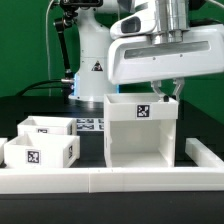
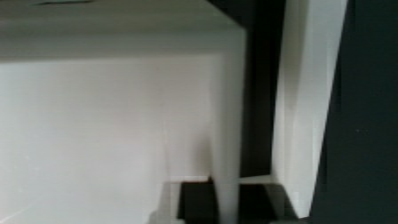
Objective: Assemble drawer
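Note:
The white open-fronted cube housing [image 1: 140,135] stands on the black table at centre right, with a tag on its front above the opening. My gripper [image 1: 167,92] is at the top of its wall on the exterior view's right, about midway along it. In the wrist view the thin white wall [image 2: 228,100] runs between the two dark fingers [image 2: 196,200], which press against it on both sides; the gripper [image 2: 228,192] is shut on that wall. Two small open-topped trays [image 1: 48,128] [image 1: 40,152] sit at the exterior view's left, apart from the housing.
A low white border wall [image 1: 110,178] runs along the table's front and up the exterior view's right side [image 1: 200,155]. The marker board [image 1: 90,124] lies flat behind the trays. The arm's base [image 1: 90,60] stands at the back.

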{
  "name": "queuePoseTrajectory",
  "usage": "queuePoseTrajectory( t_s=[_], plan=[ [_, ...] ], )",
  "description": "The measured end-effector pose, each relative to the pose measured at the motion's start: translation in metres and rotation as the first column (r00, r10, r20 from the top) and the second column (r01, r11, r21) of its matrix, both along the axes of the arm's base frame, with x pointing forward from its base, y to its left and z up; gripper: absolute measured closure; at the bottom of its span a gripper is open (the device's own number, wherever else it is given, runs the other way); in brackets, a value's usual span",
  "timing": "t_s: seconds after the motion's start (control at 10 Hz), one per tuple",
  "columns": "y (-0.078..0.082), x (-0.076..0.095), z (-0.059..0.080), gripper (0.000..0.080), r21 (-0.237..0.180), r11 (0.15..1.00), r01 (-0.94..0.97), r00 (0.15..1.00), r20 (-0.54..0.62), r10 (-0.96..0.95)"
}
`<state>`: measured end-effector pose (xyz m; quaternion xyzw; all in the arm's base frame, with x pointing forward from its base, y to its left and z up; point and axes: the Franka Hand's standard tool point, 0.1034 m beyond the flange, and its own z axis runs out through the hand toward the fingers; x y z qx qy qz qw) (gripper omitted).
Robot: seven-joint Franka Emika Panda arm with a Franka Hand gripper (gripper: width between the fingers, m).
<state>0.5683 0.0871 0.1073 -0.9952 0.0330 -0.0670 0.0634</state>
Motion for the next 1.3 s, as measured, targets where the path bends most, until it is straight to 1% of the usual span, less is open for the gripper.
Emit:
queuePoseTrajectory(
  t_s=[0.1, 0.3, 0.5, 0.6, 0.7, 0.8, 1.0, 1.2, 1.3],
  plan=[
    [0.006, -0.003, -0.004, 0.0760, 0.009, 0.998, 0.065, 0.998, -0.001, -0.065],
    [0.015, 0.002, -0.004, 0.0757, 0.035, 0.972, 0.232, 0.973, -0.009, -0.231],
    [0.017, 0.011, -0.003, 0.0755, 0.066, 0.930, 0.363, 0.932, -0.008, -0.363],
    [0.018, 0.016, -0.003, 0.0751, 0.084, 0.890, 0.448, 0.894, -0.023, -0.448],
    [0.017, 0.021, -0.003, 0.0750, 0.094, 0.866, 0.490, 0.871, -0.025, -0.490],
    [0.013, 0.026, -0.003, 0.0747, 0.105, 0.862, 0.497, 0.867, -0.007, -0.499],
    [0.015, 0.028, 0.000, 0.0745, 0.130, 0.818, 0.561, 0.826, -0.024, -0.563],
    [0.018, 0.029, 0.002, 0.0745, 0.156, 0.753, 0.640, 0.766, -0.052, -0.641],
    [0.018, 0.028, 0.002, 0.0745, 0.160, 0.725, 0.670, 0.740, -0.068, -0.669]
  ],
)
